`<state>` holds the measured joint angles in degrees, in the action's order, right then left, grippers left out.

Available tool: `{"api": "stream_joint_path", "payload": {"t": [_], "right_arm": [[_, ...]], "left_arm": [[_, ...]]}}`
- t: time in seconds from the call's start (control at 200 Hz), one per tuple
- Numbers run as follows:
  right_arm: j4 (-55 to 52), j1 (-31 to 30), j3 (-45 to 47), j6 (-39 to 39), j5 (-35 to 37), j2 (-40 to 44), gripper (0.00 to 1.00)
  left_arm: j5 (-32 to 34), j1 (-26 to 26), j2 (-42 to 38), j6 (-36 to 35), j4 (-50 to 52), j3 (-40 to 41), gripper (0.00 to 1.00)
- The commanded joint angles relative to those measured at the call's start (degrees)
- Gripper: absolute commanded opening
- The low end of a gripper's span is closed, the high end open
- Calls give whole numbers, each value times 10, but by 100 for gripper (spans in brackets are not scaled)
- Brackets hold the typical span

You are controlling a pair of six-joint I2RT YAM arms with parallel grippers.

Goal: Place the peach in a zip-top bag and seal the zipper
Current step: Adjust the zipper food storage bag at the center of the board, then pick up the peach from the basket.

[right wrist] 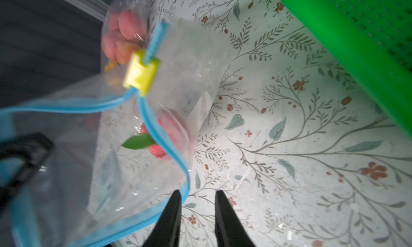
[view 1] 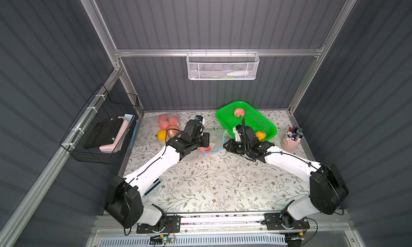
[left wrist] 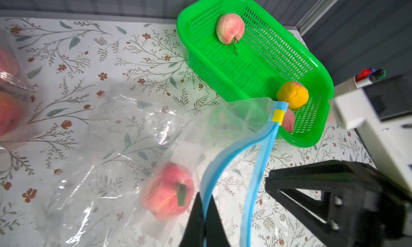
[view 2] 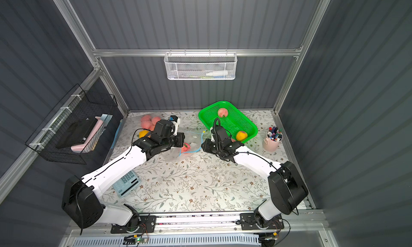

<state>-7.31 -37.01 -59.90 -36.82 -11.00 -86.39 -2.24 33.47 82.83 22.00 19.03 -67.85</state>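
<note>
A clear zip-top bag (left wrist: 124,132) with a blue zipper band lies in the middle of the table, and its mouth gapes. The yellow slider (left wrist: 278,115) (right wrist: 141,73) sits at the far end of the band. A pink peach (left wrist: 169,190) (view 1: 206,149) with a green leaf lies inside the bag. My left gripper (left wrist: 204,196) is shut on one lip of the blue band. Just beside the other lip my right gripper (right wrist: 197,193) stands open, with only the tablecloth showing between its fingers. In both top views the wrists hide the fingertips.
A green basket (view 1: 270,126) at the back right holds two pink peaches (view 1: 239,112) and a yellow one (view 1: 260,135). Another bag of peaches (view 1: 167,123) lies back left. A pink pen cup (view 1: 292,139) stands right, and a calculator (view 2: 127,182) lies under the left arm.
</note>
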Motion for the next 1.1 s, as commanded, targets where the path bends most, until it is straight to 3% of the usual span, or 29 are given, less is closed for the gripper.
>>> {"api": "stream_joint_path", "payload": {"t": [0.0, 0.075, 0.18, 0.285, 0.545, 0.76, 0.956, 1.096], "right_arm": [[19, 9, -33, 31, 18, 33, 49], [36, 16, -32, 57, 71, 46, 59], [53, 40, -28, 75, 162, 51, 83], [91, 91, -45, 76, 163, 17, 98], [67, 163, -225, 127, 153, -185, 99], [1, 180, -383, 166, 234, -349, 98], [52, 194, -437, 198, 210, -440, 93], [92, 197, -473, 228, 201, -486, 93]], "left_arm": [[-30, -5, 15, 17, -10, -18, 0], [-36, -5, 23, 26, -16, -17, 0], [-39, -5, 30, 37, -20, -17, 0], [-44, -5, 36, 47, -22, -20, 0], [-47, -5, 53, 53, -16, -34, 0], [-46, -5, 60, 56, -8, -43, 0], [-40, -5, 66, 56, 6, -54, 0], [-29, -5, 49, 61, -42, -22, 0]]}}
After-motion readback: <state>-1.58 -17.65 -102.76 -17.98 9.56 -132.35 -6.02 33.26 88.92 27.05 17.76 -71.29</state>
